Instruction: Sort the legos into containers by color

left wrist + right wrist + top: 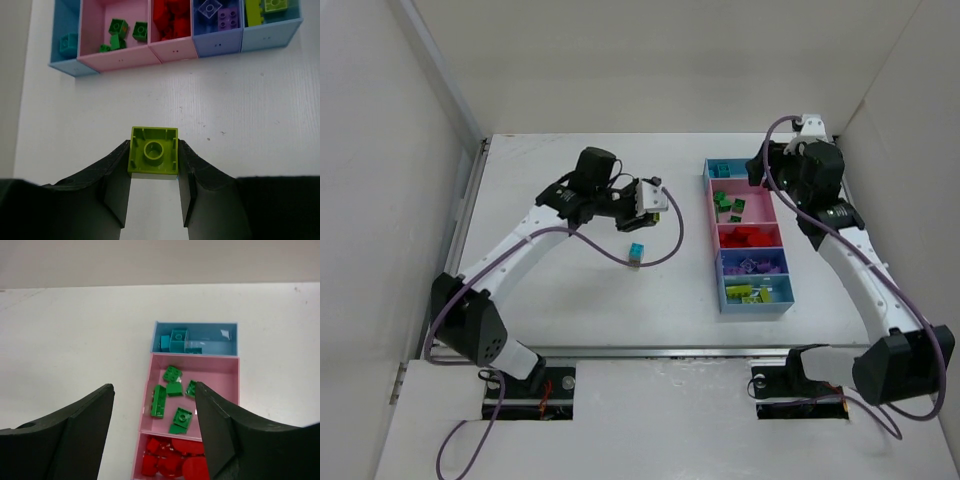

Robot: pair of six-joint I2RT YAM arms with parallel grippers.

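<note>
- While the left tool (153, 165) is pinching a yellow-green brick (153, 151), its jaws are standing narrow, pressing on the brick's two sides, with the hollow underside facing the wrist camera.
- Left tool is hovering over the bench (560, 300), left of the bins (757, 307) and well apart from them.
- Right tool (154, 389) is hanging wide open, gripping nothing, above the far end of the bins.
- Bins are lying in one strip on the bench's right side. The far light blue one is holding teal bricks (178, 338), the next pink one green bricks (175, 390), the second pink one red bricks (172, 460), the darker blue one purple bricks (227, 17), and the near light blue one yellow-green bricks (275, 5).
- One teal brick (636, 252) is sitting loose on the bench, near the left tool, apart from the bins.
</note>
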